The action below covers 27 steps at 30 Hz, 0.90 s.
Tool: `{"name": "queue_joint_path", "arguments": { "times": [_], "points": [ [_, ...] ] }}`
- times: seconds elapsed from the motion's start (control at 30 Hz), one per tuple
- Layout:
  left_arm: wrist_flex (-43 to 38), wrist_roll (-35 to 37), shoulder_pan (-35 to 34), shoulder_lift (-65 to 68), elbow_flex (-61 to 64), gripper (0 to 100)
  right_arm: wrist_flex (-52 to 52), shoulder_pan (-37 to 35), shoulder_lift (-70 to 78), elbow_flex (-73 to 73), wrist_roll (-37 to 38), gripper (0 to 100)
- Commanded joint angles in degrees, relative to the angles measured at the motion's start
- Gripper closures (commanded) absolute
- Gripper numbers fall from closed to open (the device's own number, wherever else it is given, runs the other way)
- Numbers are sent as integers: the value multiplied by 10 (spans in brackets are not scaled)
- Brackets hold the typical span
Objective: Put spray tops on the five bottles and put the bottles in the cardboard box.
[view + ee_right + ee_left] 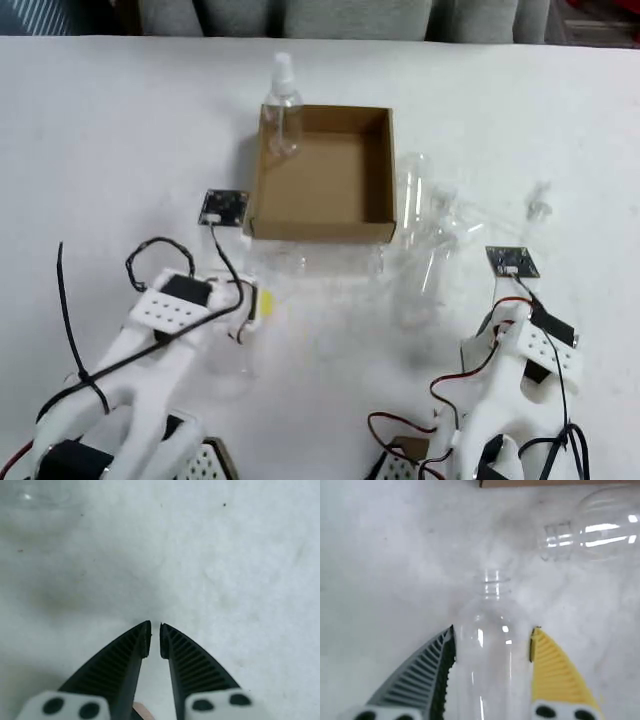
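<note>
Bottle (pixel 490 670), capless, sits clenched in the left gripper (pixel 492 632), its long axis running straight ahead, neck toward the cardboard box (pixel 320 231); the right gripper (pixel 155 640) is pinched together, empty.

An open brown cardboard box (pixel 320 232) sits on the white tabletop (pixel 100 150); a spray-topped clear plastic bottle (pixel 283 110) stands in its far left corner, topless clear bottles (pixel 430 240) lie to its right, another bottle (pixel 600 525) just before it

The left gripper (pixel 492 630) clamps its grey and yellow fingers (pixel 420 680) on a clear bottle (pixel 487 680), while the right gripper (pixel 155 630) hangs low over the tabletop (pixel 225 555), black fingers (pixel 125 660) closed together.
</note>
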Motion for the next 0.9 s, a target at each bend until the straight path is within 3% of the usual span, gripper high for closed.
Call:
{"name": "queue_joint_path", "arguments": {
  "times": [0.0, 0.7, 0.87],
  "points": [
    [9, 37, -12, -2, -1, 780, -7, 0, 1, -4, 6, 978],
    [101, 5, -16, 2, -74, 803, -7, -2, 1, -4, 6, 978],
    [105, 7, -16, 2, -73, 727, -7, -2, 1, -4, 6, 978]
  ]
}}
